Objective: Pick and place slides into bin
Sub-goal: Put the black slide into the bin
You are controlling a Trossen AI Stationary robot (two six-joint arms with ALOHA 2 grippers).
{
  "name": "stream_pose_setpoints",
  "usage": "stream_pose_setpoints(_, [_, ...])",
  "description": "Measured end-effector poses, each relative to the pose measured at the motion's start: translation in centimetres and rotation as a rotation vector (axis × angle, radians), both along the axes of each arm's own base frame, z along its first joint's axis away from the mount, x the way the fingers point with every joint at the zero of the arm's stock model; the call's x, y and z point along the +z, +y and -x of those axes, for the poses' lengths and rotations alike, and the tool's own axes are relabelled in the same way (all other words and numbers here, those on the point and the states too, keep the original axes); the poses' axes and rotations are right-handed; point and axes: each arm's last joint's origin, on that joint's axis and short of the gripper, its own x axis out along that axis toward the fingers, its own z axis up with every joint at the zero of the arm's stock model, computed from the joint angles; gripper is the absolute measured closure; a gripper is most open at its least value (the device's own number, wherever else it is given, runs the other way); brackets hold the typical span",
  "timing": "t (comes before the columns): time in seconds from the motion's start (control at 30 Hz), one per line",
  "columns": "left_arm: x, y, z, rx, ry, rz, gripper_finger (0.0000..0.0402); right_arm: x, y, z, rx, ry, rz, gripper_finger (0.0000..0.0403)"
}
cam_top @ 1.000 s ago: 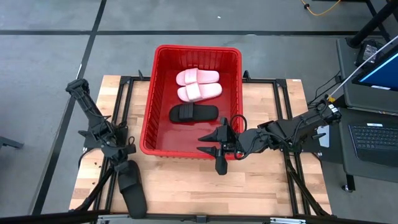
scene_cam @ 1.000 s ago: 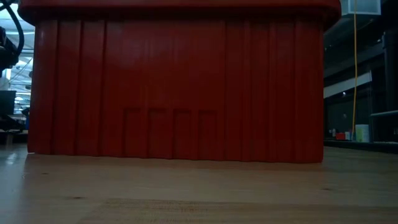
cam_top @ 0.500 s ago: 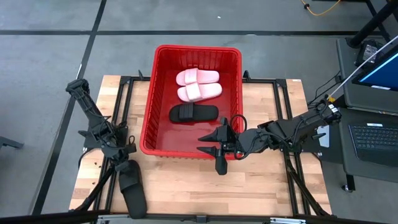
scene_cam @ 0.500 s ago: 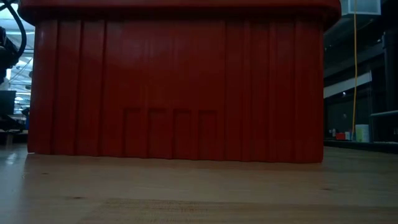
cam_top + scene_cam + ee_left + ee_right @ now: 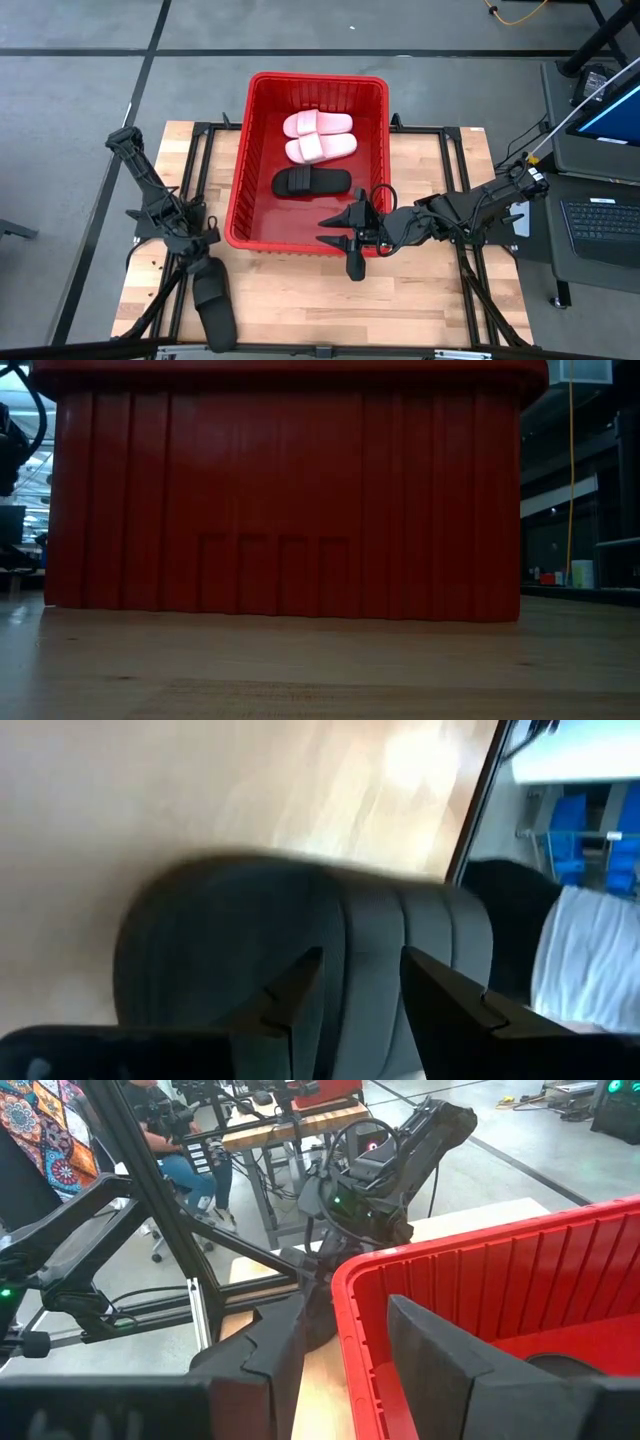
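Observation:
The red bin (image 5: 310, 78) stands at the table's middle and far side and fills the low view (image 5: 290, 490). Two pale pink slides (image 5: 318, 124) (image 5: 320, 147) and one black slide (image 5: 312, 182) lie flat on its floor. The other black slide (image 5: 214, 308) lies flat on the table at the near left; it also shows in the left wrist view (image 5: 300, 930). My left gripper (image 5: 203, 258) is open right over its far end, fingers (image 5: 290, 1000) close above the ribbed strap (image 5: 420, 930). My right gripper (image 5: 332, 230) is open and empty over the bin's near right corner. My left gripper comes at the black slide from above, slanting toward the table's near edge, its fingers over the strap end (image 5: 360, 920). I cannot tell whether they touch it. The slide lies flat on the table.
The black frame rails (image 5: 450, 128) run along the table's edges. Bare wood (image 5: 300, 295) lies between the bin and the near edge. The bin's near rim (image 5: 480, 1250) runs just under my right fingers. A person (image 5: 180, 1140) sits beyond the table.
My left gripper has gone a little down and away from the table's near edge, closer onto the black slide on the table. The slide has stayed where it was.

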Motion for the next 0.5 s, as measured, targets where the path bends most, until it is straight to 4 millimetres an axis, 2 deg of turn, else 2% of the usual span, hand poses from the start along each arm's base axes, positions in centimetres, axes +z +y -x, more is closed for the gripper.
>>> stream_pose_setpoints(0.5, [0.00,-0.42,0.09,-0.039,0.096,0.084,0.0274,-0.01,0.00,0.00,0.000,0.000,0.000,0.0257])
